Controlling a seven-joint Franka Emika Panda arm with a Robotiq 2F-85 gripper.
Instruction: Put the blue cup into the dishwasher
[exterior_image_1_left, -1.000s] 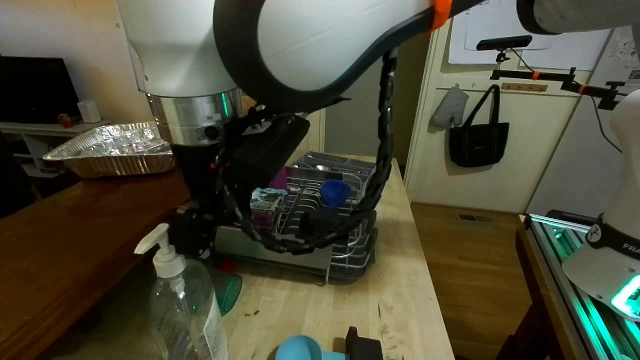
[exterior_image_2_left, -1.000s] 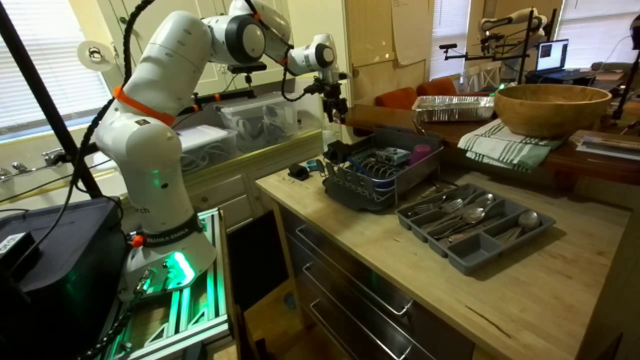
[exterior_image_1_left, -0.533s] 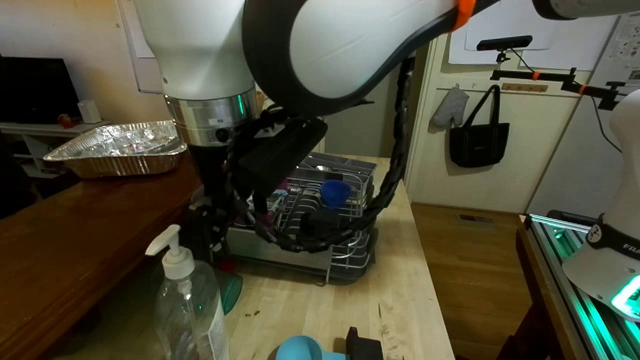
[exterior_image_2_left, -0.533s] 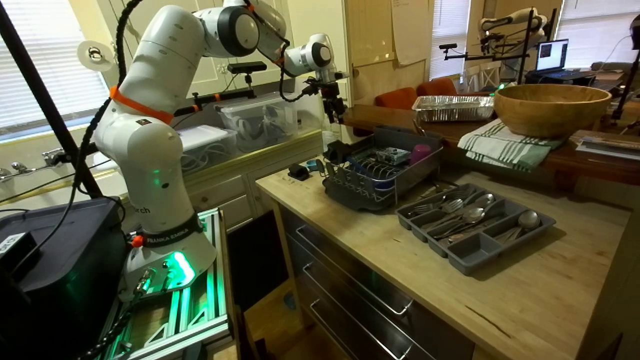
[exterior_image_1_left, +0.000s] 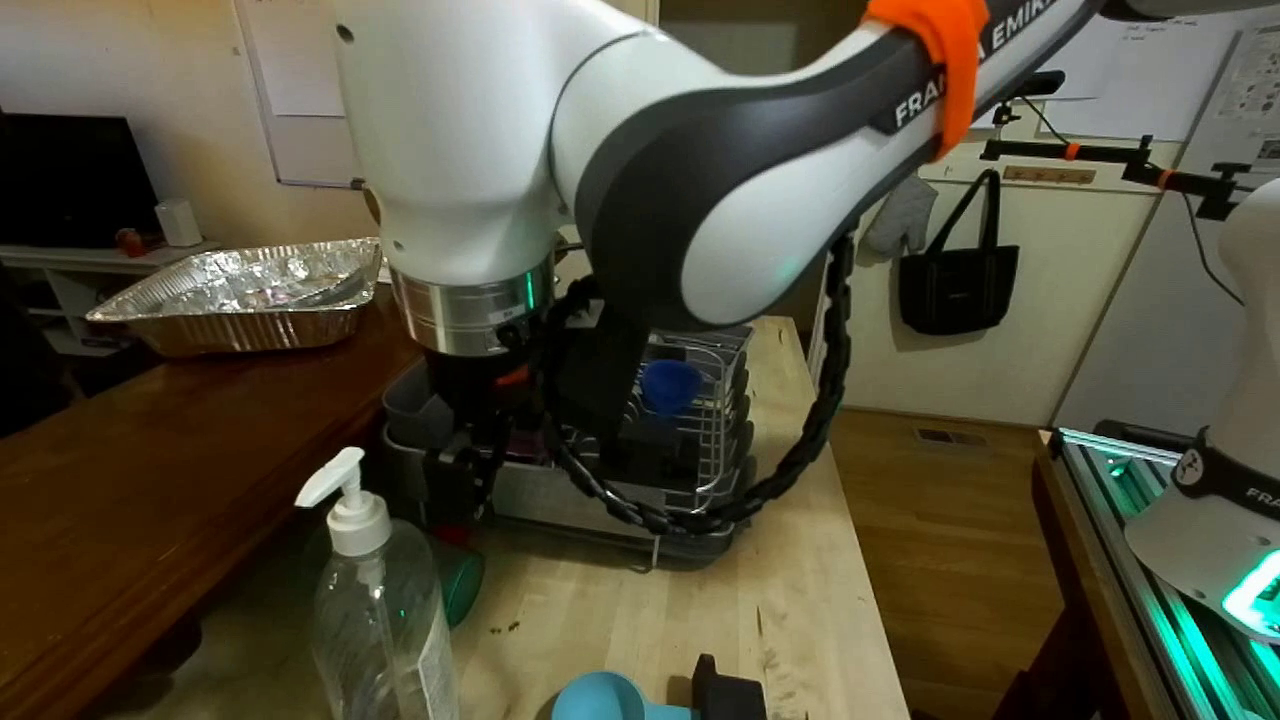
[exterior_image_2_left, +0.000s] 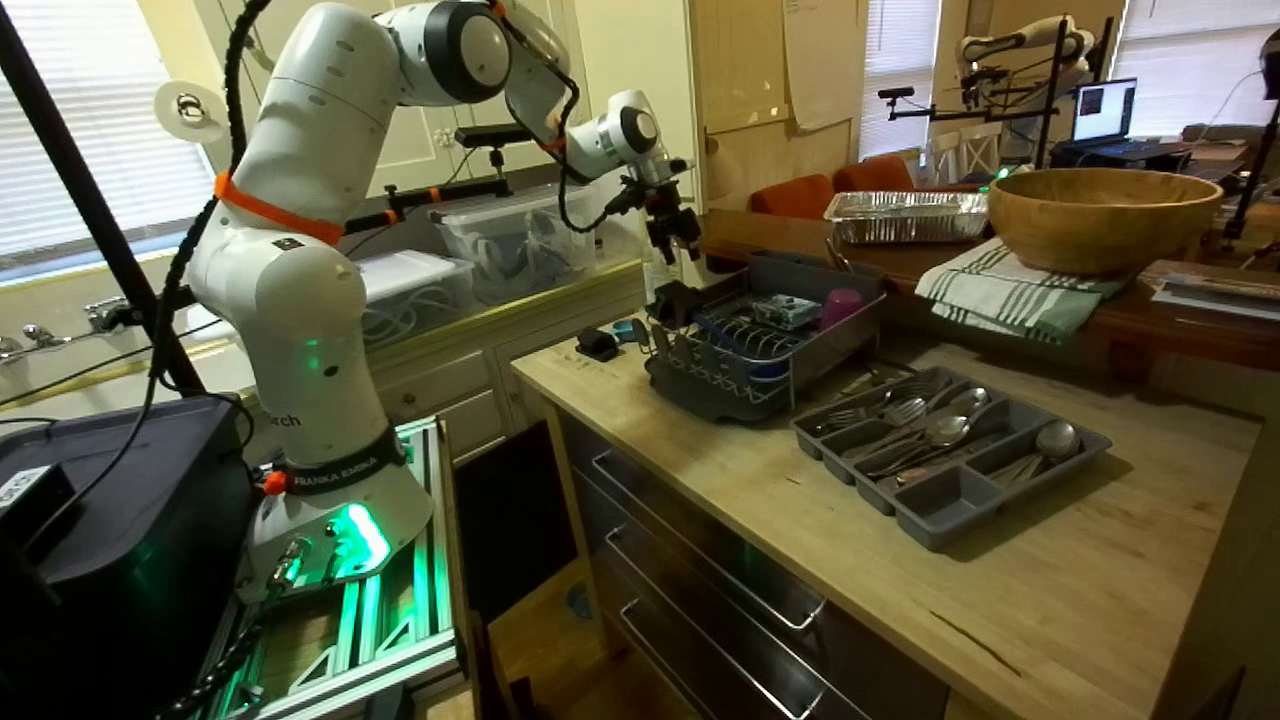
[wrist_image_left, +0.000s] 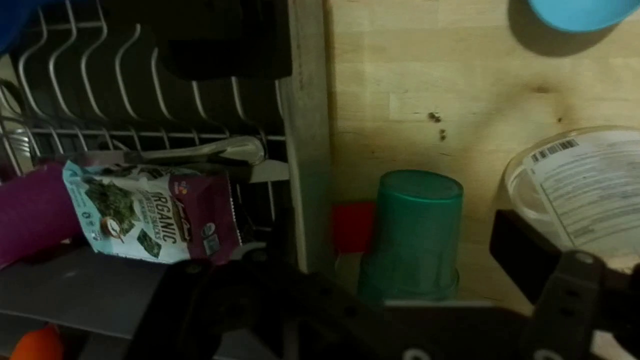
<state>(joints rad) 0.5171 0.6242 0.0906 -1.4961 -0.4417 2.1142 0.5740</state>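
The blue cup, a teal tumbler (wrist_image_left: 420, 230), is on the wooden counter beside the rack and seems to lie on its side. In an exterior view only one end of the cup (exterior_image_1_left: 461, 588) shows behind the pump bottle. My gripper (wrist_image_left: 402, 240) stands open above the cup, its fingers apart on either side with the cup in view between them and no contact visible. Both exterior views have the gripper (exterior_image_2_left: 680, 250) hanging at the rack's end, empty. The dishwasher is the dark wire dish rack (exterior_image_1_left: 540, 500), holding a purple cup (exterior_image_2_left: 841, 308) and a snack packet (wrist_image_left: 165, 215).
A clear pump bottle (exterior_image_1_left: 385, 620) stands close by the cup. A red item (wrist_image_left: 353, 227) lies between cup and rack panel. Nearby are a light-blue scoop (exterior_image_1_left: 600, 697), a foil tray (exterior_image_1_left: 250, 325) on the brown table, and a cutlery tray (exterior_image_2_left: 950, 500) beyond the rack.
The arm has shifted toward the rack side and come lower, tilting the gripper slightly. The jaws look open throughout; the cup and rack have stayed in place.
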